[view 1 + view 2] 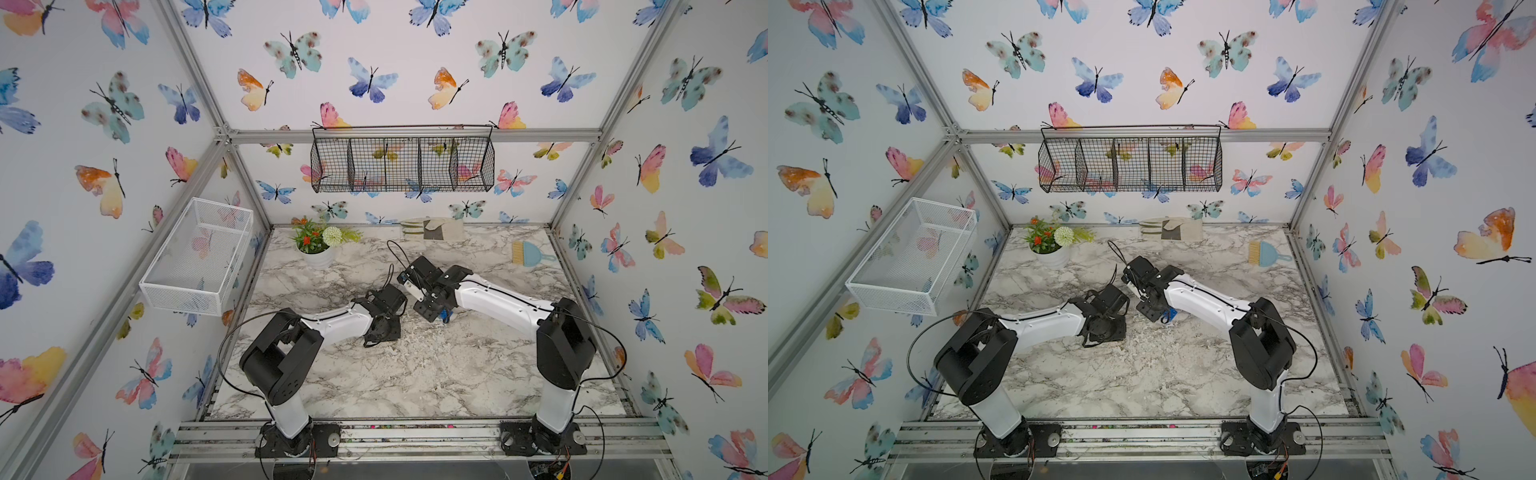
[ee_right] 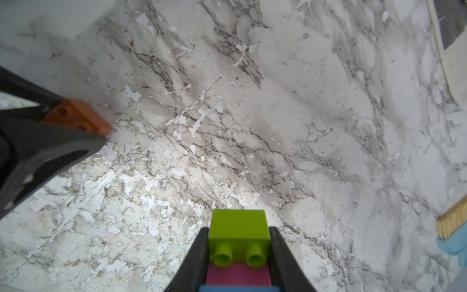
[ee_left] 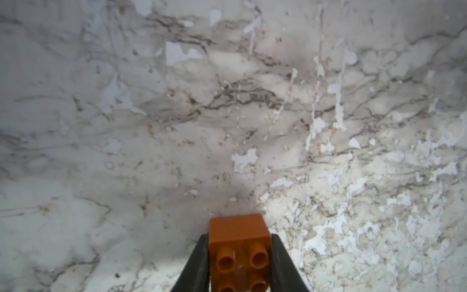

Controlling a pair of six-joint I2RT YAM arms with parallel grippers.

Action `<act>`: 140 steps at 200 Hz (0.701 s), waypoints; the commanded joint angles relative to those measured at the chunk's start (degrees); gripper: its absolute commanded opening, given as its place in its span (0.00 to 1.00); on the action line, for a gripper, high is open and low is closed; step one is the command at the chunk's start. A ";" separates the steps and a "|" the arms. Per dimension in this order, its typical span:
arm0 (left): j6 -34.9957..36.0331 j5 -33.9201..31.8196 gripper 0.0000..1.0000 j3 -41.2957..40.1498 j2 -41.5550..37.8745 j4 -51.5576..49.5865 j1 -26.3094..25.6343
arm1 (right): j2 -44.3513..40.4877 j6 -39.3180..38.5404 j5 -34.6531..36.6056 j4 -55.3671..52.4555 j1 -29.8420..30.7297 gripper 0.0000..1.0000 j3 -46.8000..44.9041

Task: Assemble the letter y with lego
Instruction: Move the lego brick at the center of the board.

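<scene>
One orange brick, left end effector

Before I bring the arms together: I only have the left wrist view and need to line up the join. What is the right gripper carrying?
Observer: The right gripper is shut on a lime green brick, joined to a pink brick and, behind that, a blue brick.
Operator: Is it touching my orange brick?
Observer: No. The right wrist view shows the orange brick in the left gripper, well apart from the green one.
Operator: Anything else around?
Observer: A blue hand brush lies toward the far right corner of the table, away from both arms.
</scene>
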 commanded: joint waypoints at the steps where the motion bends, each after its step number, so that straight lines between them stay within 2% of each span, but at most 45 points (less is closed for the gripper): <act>1: -1.58 -0.63 0.29 -2.21 0.73 -3.70 -3.11 | -4.50 2.55 0.03 2.11 -1.78 0.34 -0.35; 47: -6.97 -2.03 0.30 -5.19 -2.24 -4.48 -8.13 | -3.32 2.35 -2.03 -0.08 -1.79 0.33 0.27; 76: -8.73 -2.43 0.31 -5.40 -3.14 -4.90 -9.56 | -3.12 0.69 -5.12 -0.35 -1.79 0.32 0.59; 91: -8.91 -2.74 0.34 -5.37 -3.09 -5.12 -9.84 | -3.21 -0.55 -6.66 -0.52 -1.79 0.32 0.30; 99: -9.00 -2.98 0.40 -5.22 -3.05 -5.42 -9.89 | -3.19 -1.13 -7.18 -0.53 -1.74 0.32 0.01; 111: -9.17 -3.63 0.68 -4.67 -3.29 -6.21 -9.84 | -2.98 -1.62 -7.61 -0.82 -1.70 0.32 -0.20; 117: -9.26 -4.14 0.78 -4.26 -3.60 -6.84 -9.84 | -2.93 -1.93 -8.11 -1.04 -1.70 0.32 -0.27; 131: -9.67 -5.74 0.91 -3.13 -5.23 -8.89 -9.76 | -2.90 -3.39 -9.63 -1.06 -1.29 0.32 -0.84; 140: -9.89 -7.02 0.94 -2.43 -6.90 -10.33 -9.06 | -2.93 -4.83 -10.71 -0.97 -0.71 0.32 -1.42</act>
